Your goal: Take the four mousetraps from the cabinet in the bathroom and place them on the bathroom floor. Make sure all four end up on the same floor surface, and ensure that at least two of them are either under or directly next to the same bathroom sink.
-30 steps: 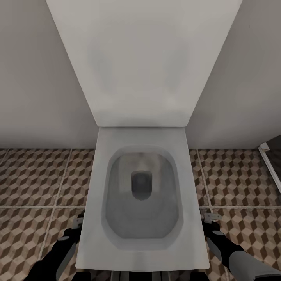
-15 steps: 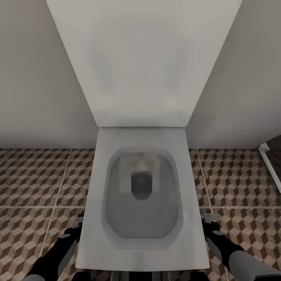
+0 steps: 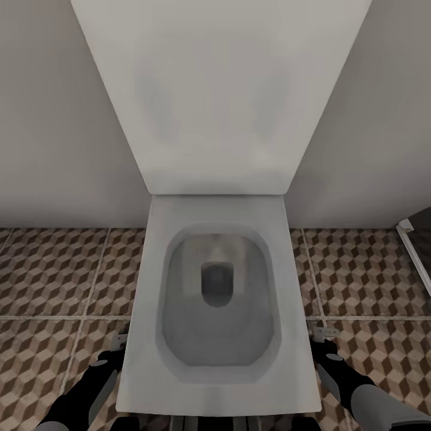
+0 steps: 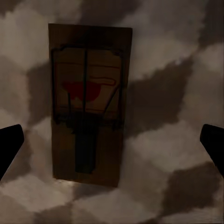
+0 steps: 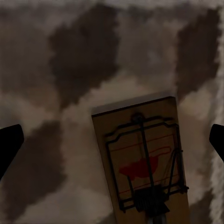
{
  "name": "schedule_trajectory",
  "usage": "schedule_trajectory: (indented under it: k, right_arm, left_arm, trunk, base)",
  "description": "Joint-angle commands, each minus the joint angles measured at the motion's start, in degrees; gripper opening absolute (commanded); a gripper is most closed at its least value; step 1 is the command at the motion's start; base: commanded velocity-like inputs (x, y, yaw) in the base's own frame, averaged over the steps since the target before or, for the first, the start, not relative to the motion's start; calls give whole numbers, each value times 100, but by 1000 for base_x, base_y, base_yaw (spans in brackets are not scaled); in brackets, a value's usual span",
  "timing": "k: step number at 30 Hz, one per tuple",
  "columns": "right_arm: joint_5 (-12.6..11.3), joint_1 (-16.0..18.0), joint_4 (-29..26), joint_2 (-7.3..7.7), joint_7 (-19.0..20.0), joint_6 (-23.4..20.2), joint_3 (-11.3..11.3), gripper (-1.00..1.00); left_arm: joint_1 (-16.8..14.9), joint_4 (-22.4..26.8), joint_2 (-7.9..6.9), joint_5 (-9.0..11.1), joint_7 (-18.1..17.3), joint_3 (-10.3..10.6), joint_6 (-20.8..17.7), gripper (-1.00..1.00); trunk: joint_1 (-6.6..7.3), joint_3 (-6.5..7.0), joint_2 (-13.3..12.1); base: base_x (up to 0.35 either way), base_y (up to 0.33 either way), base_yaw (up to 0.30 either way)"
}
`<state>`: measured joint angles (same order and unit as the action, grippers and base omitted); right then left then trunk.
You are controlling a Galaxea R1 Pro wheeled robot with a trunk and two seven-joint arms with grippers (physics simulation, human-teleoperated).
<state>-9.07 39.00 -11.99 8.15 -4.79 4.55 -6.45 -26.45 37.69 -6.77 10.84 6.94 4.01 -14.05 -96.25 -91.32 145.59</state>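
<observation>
In the left wrist view a mousetrap [image 4: 88, 102] with a red mark lies flat on the bathroom floor [image 3: 54, 269]. My left gripper [image 4: 112, 144] hangs open above it, fingers wide apart and holding nothing. A second mousetrap [image 5: 140, 163] lies on the tiles in the right wrist view, below my open right gripper [image 5: 112, 144]. From the head camera, the left gripper [image 3: 118, 342] and right gripper [image 3: 320, 332] sit low on either side of the toilet, partly hidden by its rim. The cabinet and the bathroom sink are out of view.
A white toilet [image 3: 215, 389] with its lid raised against the wall stands directly in front of me, between my two arms. A dark panel with a white edge [image 3: 413, 239] is at the right. Patterned tiles extend to both sides of the toilet.
My left arm has shifted slightly beside the toilet. Everything else is as it was.
</observation>
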Motion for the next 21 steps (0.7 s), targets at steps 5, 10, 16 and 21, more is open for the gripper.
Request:
schedule_trajectory:
  k: [5,10,16,21]
  right_arm:
    - [-60,2,3,3,-22,20,-49,100]
    - [-60,2,3,3,-22,20,-49,100]
    - [-60,2,3,3,-22,20,-49,100]
    - [-60,2,3,2,-22,21,-49,100]
  left_arm:
    - [0,12,-9,59,53,41,-27,100]
    - [0,11,-9,59,53,40,-26,100]
    - [0,18,-9,59,53,41,-23,100]
    - [4,43,-16,53,53,46,-21,100]
  trunk:
    - [1,-3,1]
    - [1,-3,1]
    - [1,-3,1]
    - [1,-3,1]
  base:
    - [0,0,0]
    - [0,0,0]
    - [0,0,0]
    - [0,0,0]
